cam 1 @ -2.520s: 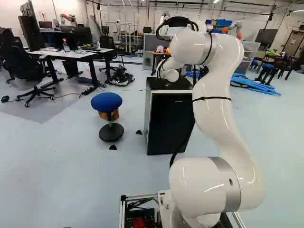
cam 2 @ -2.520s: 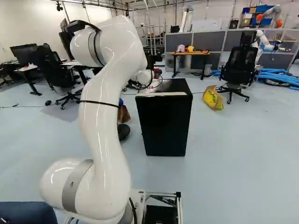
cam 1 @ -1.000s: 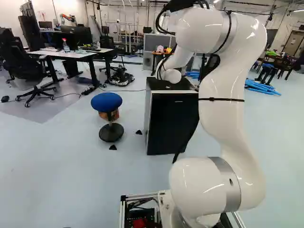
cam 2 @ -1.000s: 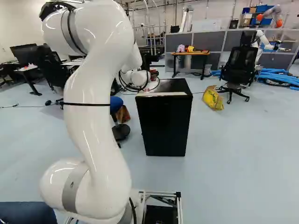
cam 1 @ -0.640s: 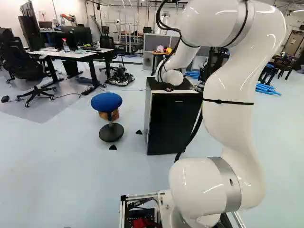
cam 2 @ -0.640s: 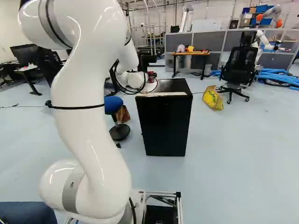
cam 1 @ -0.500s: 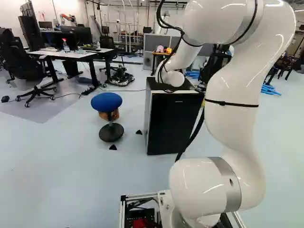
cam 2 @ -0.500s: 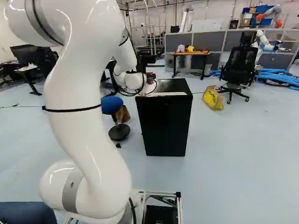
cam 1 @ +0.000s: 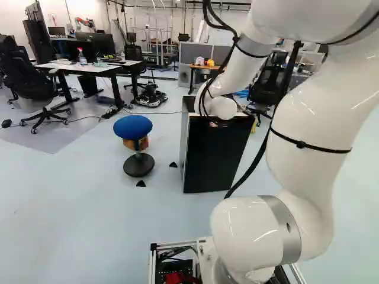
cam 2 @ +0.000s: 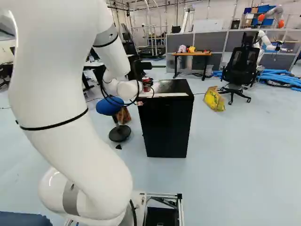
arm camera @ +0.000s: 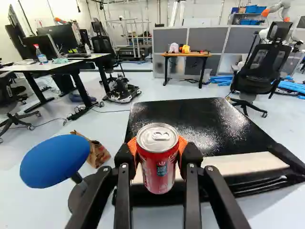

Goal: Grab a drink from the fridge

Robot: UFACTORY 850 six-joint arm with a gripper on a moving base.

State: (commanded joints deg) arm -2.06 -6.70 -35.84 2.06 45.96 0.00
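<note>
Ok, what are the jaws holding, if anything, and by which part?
The red drink can, by the upper part of its sides, between the jaws' orange pads.

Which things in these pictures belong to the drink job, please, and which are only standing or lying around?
For the job:
- can, held in the gripper
- fridge

Just around:
- blue stool
- brown bag
- yellow bag
- spray bottle
- blue tubes
</note>
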